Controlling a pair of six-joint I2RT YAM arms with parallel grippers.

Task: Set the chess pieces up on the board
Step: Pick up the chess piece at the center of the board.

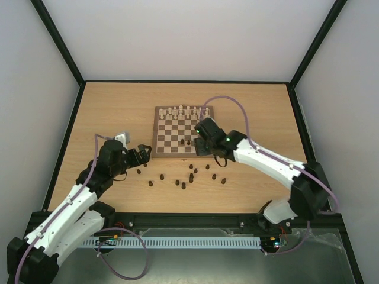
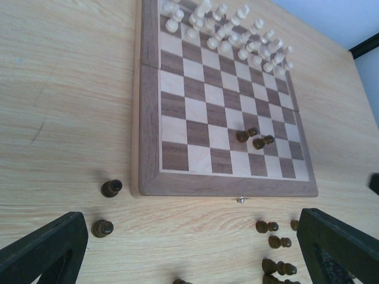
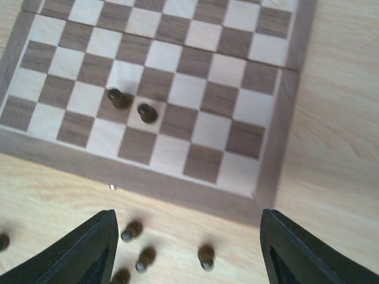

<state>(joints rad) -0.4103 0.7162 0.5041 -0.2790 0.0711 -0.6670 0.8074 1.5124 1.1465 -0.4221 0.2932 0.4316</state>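
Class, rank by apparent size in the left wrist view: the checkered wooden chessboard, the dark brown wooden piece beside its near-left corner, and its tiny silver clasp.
1. Checkered wooden chessboard
2. Dark brown wooden piece
3. Tiny silver clasp

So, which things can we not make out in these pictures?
Top view: the chess pieces are too small to name their kinds; the right gripper covers the board's near right corner.
Left wrist view: bottom edge cuts one dark piece.
Right wrist view: pieces below the board are blurred.
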